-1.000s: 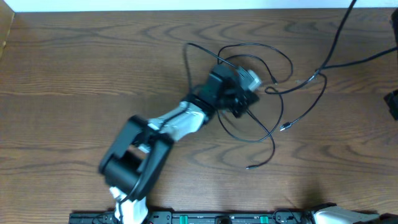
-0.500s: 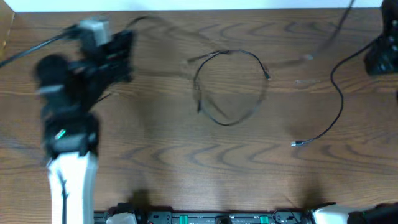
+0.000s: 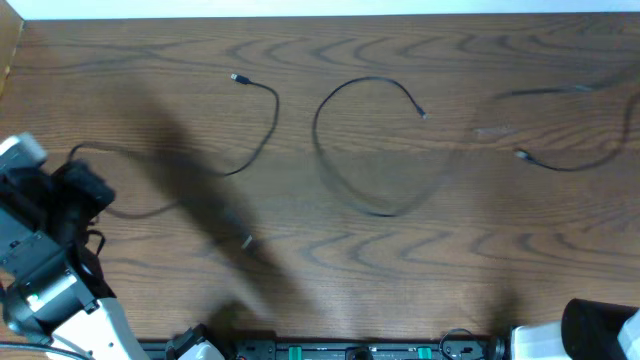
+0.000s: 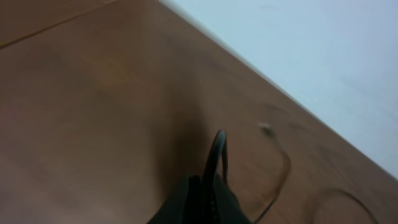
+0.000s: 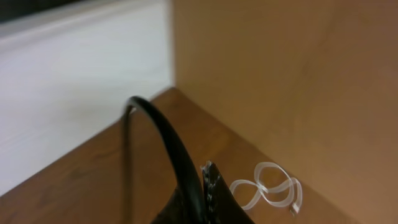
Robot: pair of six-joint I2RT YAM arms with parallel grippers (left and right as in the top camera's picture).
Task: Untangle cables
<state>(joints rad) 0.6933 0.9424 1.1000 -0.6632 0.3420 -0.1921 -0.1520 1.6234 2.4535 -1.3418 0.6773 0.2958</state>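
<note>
Cables (image 3: 318, 140) now spread apart across table (image 3: 300, 270), left claw (image 4: 215, 163) closed

The table (image 3: 400, 270) is smooth grained wood; the cables (image 3: 316, 130) are matt black; beside the right gripper (image 5: 208, 180) lies a glossy whitish plastic loop (image 5: 267, 186).

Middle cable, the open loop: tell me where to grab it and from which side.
Take the middle cable on the left arc of its loop, coming straight down from above. It lies flat on the table, and that stretch has bare wood on both sides; the plug end looks too small.
</note>
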